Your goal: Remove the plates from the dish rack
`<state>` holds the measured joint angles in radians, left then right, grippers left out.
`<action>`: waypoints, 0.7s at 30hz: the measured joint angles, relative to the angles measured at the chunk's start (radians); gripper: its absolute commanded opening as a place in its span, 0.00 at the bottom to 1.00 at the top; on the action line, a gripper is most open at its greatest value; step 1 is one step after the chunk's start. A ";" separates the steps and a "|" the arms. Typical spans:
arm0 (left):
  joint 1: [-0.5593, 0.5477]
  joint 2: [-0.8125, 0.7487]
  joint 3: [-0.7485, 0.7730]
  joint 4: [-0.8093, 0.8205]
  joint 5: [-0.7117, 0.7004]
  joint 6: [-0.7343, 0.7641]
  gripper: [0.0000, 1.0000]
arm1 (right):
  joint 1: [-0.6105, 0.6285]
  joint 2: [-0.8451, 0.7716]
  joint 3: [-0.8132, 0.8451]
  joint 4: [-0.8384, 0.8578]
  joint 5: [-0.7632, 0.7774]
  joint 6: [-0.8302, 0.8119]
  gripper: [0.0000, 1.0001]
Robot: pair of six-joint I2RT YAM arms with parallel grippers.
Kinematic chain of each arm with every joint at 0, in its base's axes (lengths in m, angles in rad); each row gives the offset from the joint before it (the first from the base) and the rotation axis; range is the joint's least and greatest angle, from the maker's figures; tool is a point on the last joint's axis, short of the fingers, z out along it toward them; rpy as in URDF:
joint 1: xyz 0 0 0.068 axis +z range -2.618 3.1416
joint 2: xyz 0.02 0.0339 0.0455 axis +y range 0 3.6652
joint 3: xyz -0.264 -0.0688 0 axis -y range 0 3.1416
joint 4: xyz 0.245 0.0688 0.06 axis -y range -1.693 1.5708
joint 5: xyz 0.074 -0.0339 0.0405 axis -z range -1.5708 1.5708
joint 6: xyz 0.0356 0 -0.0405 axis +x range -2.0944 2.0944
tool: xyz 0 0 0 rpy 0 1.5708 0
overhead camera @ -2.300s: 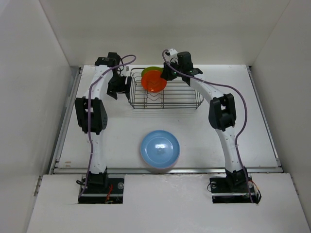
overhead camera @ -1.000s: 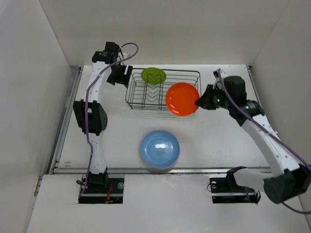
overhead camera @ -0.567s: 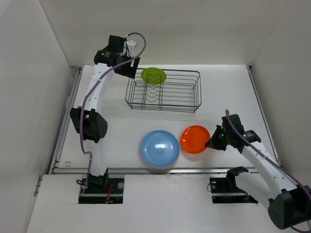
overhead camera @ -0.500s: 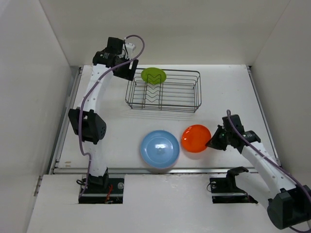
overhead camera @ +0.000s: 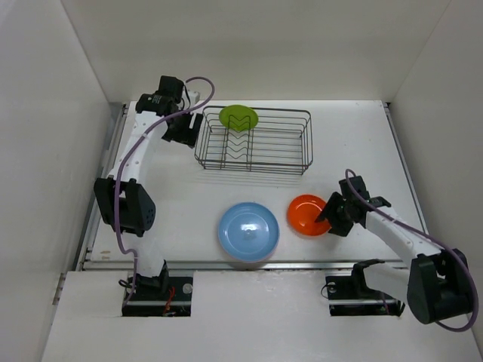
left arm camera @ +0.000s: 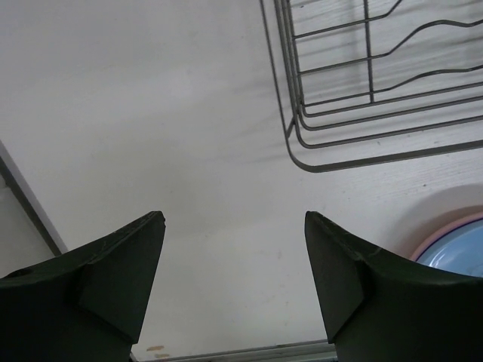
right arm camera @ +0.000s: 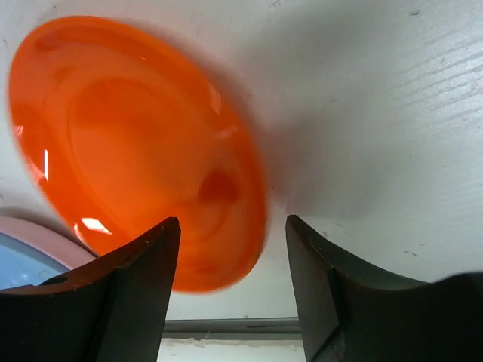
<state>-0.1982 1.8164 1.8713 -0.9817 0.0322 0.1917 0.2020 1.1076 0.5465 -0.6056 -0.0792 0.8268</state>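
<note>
The orange plate [overhead camera: 306, 214] lies on the table just right of the light blue plate [overhead camera: 248, 232]. The blue plate sits on the pink plate, whose rim shows in the right wrist view [right arm camera: 32, 226]. My right gripper [overhead camera: 329, 216] is open at the orange plate's right edge. In its wrist view the plate [right arm camera: 136, 143] lies in front of the spread jaws [right arm camera: 230, 222] with its near edge blurred. The lime green plate [overhead camera: 238, 117] stands in the dish rack [overhead camera: 279, 151] in its left half. My left gripper [overhead camera: 183, 128] is open and empty beside the rack's left end [left arm camera: 355, 105].
White walls enclose the table on three sides. A metal rail [overhead camera: 256, 263] runs along the table's near edge. The blue plate on the pink rim [left arm camera: 462, 255] shows at the lower right of the left wrist view.
My right arm carried the orange plate from the rack down to the table right of the blue plate and let it go. My left gripper shifted slightly by the rack's left end.
</note>
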 measured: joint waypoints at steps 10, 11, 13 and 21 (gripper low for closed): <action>0.016 0.000 0.018 -0.051 -0.053 -0.002 0.72 | 0.003 -0.103 0.080 -0.064 0.048 -0.022 0.77; 0.016 0.000 0.028 -0.064 -0.053 -0.002 0.72 | 0.008 -0.119 0.131 -0.093 0.066 -0.035 0.79; 0.017 0.000 0.045 -0.076 -0.056 -0.002 0.72 | 0.026 -0.139 0.254 -0.105 0.101 -0.083 0.87; 0.027 0.003 0.082 -0.122 -0.060 -0.002 0.73 | 0.138 0.279 0.997 0.000 0.119 -0.491 0.91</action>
<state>-0.1707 1.8191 1.9537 -1.1042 -0.0273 0.1894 0.3401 1.3865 1.5433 -0.6052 0.0402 0.3359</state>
